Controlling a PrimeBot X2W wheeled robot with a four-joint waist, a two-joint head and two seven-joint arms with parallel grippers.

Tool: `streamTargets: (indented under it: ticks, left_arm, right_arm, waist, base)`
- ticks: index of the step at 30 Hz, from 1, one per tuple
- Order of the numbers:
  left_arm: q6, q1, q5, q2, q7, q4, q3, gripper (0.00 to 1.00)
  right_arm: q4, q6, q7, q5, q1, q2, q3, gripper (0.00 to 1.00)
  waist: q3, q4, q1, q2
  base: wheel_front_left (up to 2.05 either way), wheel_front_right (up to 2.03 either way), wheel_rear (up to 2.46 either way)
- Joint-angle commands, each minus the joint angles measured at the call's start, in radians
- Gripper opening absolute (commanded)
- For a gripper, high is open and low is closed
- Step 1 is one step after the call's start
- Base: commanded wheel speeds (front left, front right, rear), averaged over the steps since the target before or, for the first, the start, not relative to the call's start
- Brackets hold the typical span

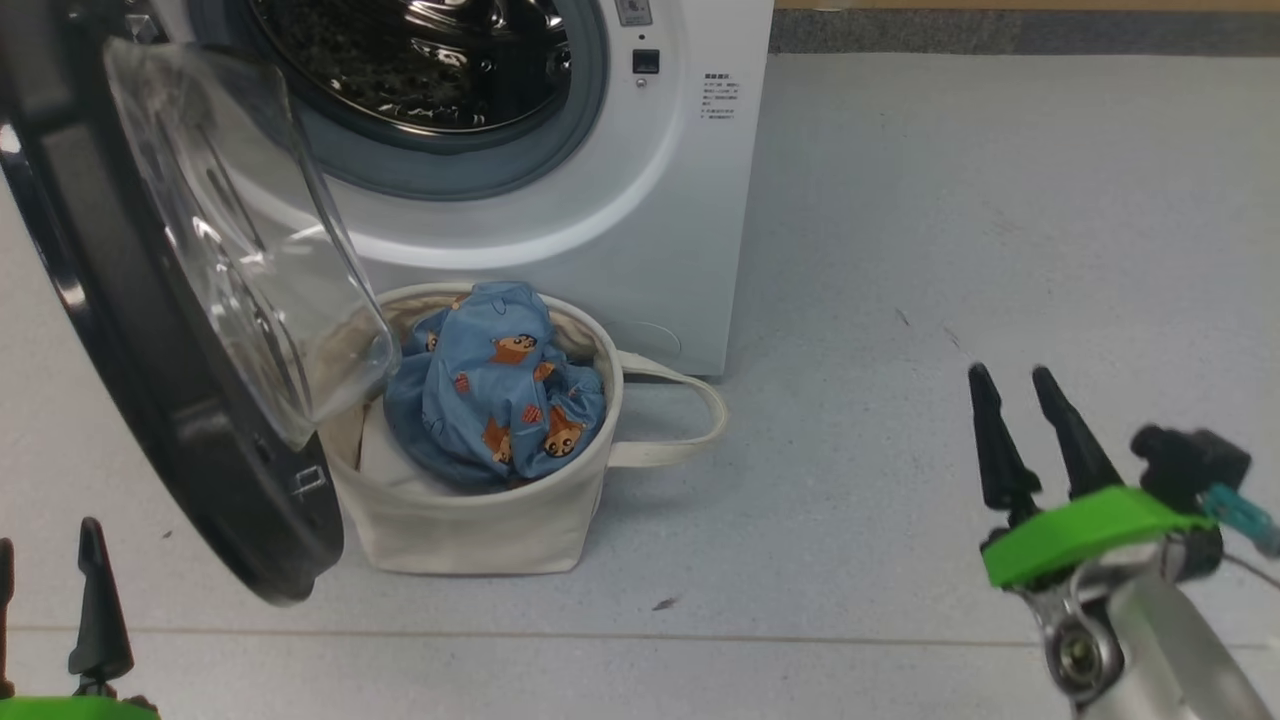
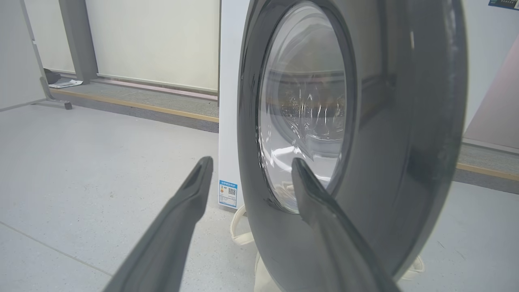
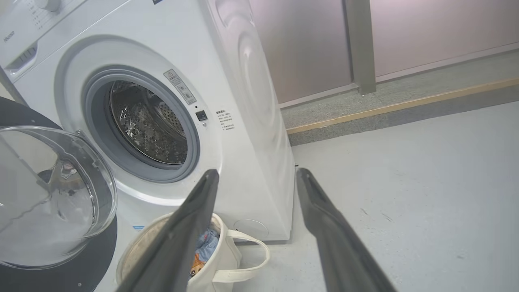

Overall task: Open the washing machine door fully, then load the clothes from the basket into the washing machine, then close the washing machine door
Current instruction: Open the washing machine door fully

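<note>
The washing machine (image 1: 620, 230) stands on the pale floor (image 1: 950, 200) with its mouth uncovered. Loading looks like the step in hand, so the carry should pass over the grey rubber ring (image 1: 450, 175) without scraping it. The shell is smooth white and the drum (image 1: 420, 60) is bright dimpled steel.

The washing machine door (image 1: 150, 400) hangs swung out to the left. In the head view its glass bowl (image 1: 240, 250) overlaps the basket's left rim. I judge it worth pushing wider first, or else reaching in from the right. Its rim is glossy black and its centre is a clear bulging dome.

The basket (image 1: 480, 530) sits on the floor just in front of the washer. It is round, of soft cream canvas, with a loop handle (image 1: 680, 400) lying to the right. It may tip if tugged, so lift straight up.

The clothes (image 1: 490, 400) lie heaped inside it, limp light blue cloth with brown cartoon prints. Pinch a thick fold near the top.

The right claw (image 1: 1010, 372) hovers spread and empty, well right of the basket. The left claw (image 2: 252, 161), likewise spread, faces the door's outer side.
</note>
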Motion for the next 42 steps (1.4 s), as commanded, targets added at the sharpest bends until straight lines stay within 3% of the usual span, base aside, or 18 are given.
streamTargets:
  ticks: [1,6,13,25,32,33,34,39,42]
  left_arm:
    - [0.007,-0.017,-0.003,0.042,-0.003,-0.034,0.049,1.00]
    - [0.007,-0.006,-0.003,0.048,-0.003,-0.039,0.047,1.00]
    - [0.004,-0.010,0.007,0.052,-0.002,-0.041,0.029,1.00]
    - [-0.015,-0.021,0.045,0.083,-0.004,-0.019,-0.024,1.00]
    - [-0.006,-0.024,0.032,0.088,0.010,0.001,-0.017,1.00]
    - [-0.004,-0.025,0.030,0.090,0.012,0.000,-0.016,0.33]
    - [-0.004,-0.027,0.027,0.091,0.014,0.000,-0.015,0.00]
    - [0.002,-0.035,0.002,0.100,0.018,-0.049,0.010,0.00]
    - [0.028,-0.041,0.001,0.114,0.032,-0.138,0.031,0.00]
  right_arm:
    - [-0.066,0.001,-0.012,-0.043,0.021,0.028,-0.010,1.00]
    - [-0.158,0.001,0.014,-0.141,0.091,0.072,-0.039,1.00]
    - [-0.221,0.001,0.053,-0.186,0.131,0.107,-0.052,1.00]
    - [-0.256,0.001,0.103,-0.210,0.148,0.102,-0.053,1.00]
    - [-0.257,0.001,0.115,-0.211,0.159,0.106,-0.057,1.00]
    - [-0.258,0.001,0.116,-0.211,0.160,0.107,-0.057,1.00]
    - [-0.258,0.001,0.117,-0.213,0.159,0.107,-0.059,1.00]
    - [-0.265,0.001,0.116,-0.220,0.156,0.111,-0.073,1.00]
    - [-0.269,0.001,0.117,-0.225,0.155,0.113,-0.085,1.00]
  waist:
    - [0.002,-0.004,0.0000,-0.0001]
    - [0.007,-0.012,0.0000,-0.0001]
    - [0.004,0.001,0.0000,-0.0001]
    - [-0.022,0.012,0.0000,-0.0001]
    - [-0.018,0.013,0.0000,-0.0001]
    - [-0.014,0.013,0.0000,-0.0001]
    - [-0.012,0.014,0.0000,-0.0001]
    - [0.003,0.019,0.0000,-0.0001]
    - [0.009,0.026,0.0000,-0.0001]
  base:
    - [0.00,0.00,0.00]
    - [0.00,0.00,0.00]
    - [0.00,0.00,0.00]
    - [0.00,0.00,0.00]
    - [0.00,0.00,0.00]
    - [0.00,0.00,0.00]
    - [0.00,0.00,0.00]
    - [0.00,0.00,0.00]
    - [0.00,0.00,0.00]
